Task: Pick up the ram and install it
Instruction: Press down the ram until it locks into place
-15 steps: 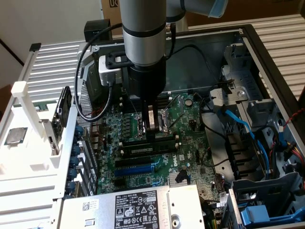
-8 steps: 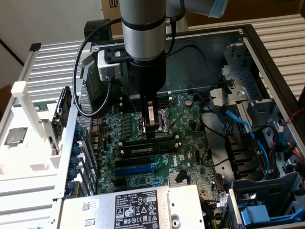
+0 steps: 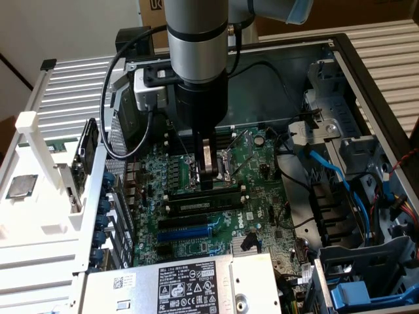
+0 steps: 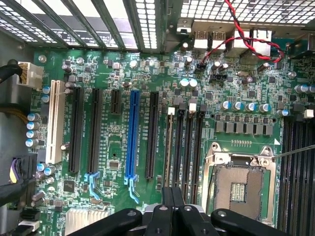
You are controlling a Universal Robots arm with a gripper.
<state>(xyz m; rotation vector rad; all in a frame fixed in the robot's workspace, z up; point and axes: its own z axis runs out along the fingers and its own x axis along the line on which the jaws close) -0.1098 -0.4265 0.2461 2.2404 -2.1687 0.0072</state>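
Inside the open computer case (image 3: 366,85), the arm reaches straight down over the green motherboard (image 3: 262,176), and its hand (image 3: 208,183) hangs low above the row of memory slots, just beside the empty processor socket (image 4: 239,184). The wrist view shows the two dark fingers (image 4: 168,206) pressed together with nothing between them. The ram (image 3: 200,205) already stands on edge in a memory slot, the one farthest from the socket and next to the black and blue expansion slots (image 4: 131,132). Pale labels show on its side in the exterior view, and in the wrist view it appears as a thin edge (image 4: 169,147) running out from under the fingertips. Whether the tips touch it cannot be told. A silver power supply (image 3: 186,284) sits at the near edge, and blue cables (image 3: 327,170) run at the exterior view's right.
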